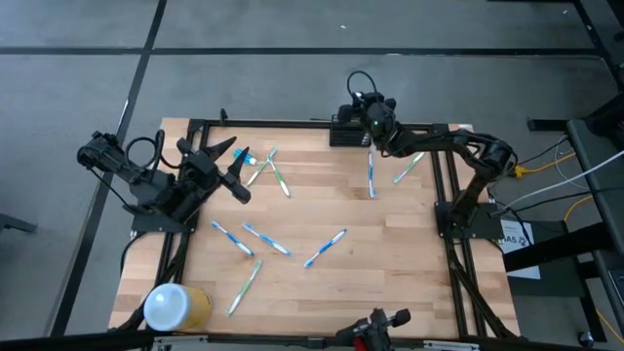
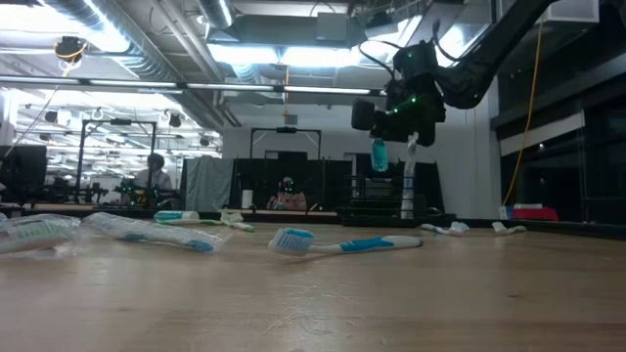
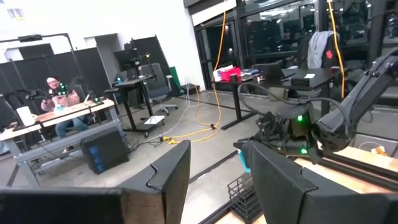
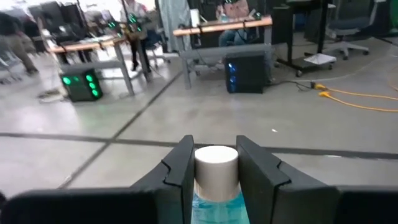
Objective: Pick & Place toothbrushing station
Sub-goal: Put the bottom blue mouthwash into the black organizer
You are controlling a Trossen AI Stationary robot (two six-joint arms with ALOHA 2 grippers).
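While lit from overhead, wooden tabletop (image 1: 390,244) framed by black rails. Right arm stretched along far edge, right gripper (image 1: 371,119) raised just beside black toothbrushing station (image 1: 346,130) at middle of far edge, fingers (image 4: 180,168) closed on a small bottle, its white end upright between them, blue part below. Left arm at left edge, left gripper (image 1: 226,164) lifted near far left corner, fingers (image 3: 171,180) parted with nothing between. White-topped yellow cylinder (image 1: 175,306) standing at near left corner. Blue-and-white and green-and-white toothbrushes scattered flat over tabletop: two near far right corner (image 1: 371,174), several by left gripper (image 1: 278,175), others across centre (image 1: 325,248), one toward near edge (image 1: 245,287).
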